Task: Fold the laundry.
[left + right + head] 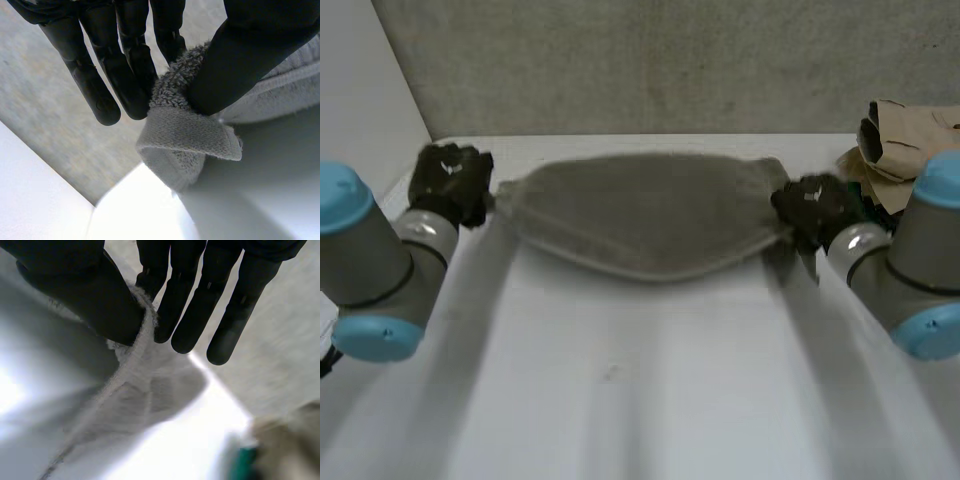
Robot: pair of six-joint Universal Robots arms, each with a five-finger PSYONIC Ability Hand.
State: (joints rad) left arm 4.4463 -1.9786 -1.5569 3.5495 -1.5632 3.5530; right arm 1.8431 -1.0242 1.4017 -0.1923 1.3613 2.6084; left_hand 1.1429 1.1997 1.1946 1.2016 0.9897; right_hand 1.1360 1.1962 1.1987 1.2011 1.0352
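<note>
A grey towel [645,213] hangs stretched between my two hands above the far part of the white table [640,400], its middle sagging toward the table. My left hand [450,183] holds its left corner; in the left wrist view the thumb and fingers [122,60] pinch the towel's hemmed corner [187,135]. My right hand [812,208] holds the right corner; in the right wrist view the thumb presses the towel's edge [135,360] against the fingers [185,305].
A crumpled brown paper bag [905,135] lies at the table's far right, close behind my right arm, with something dark green beside it [242,462]. A grey wall [640,60] stands behind the table. The near half of the table is bare.
</note>
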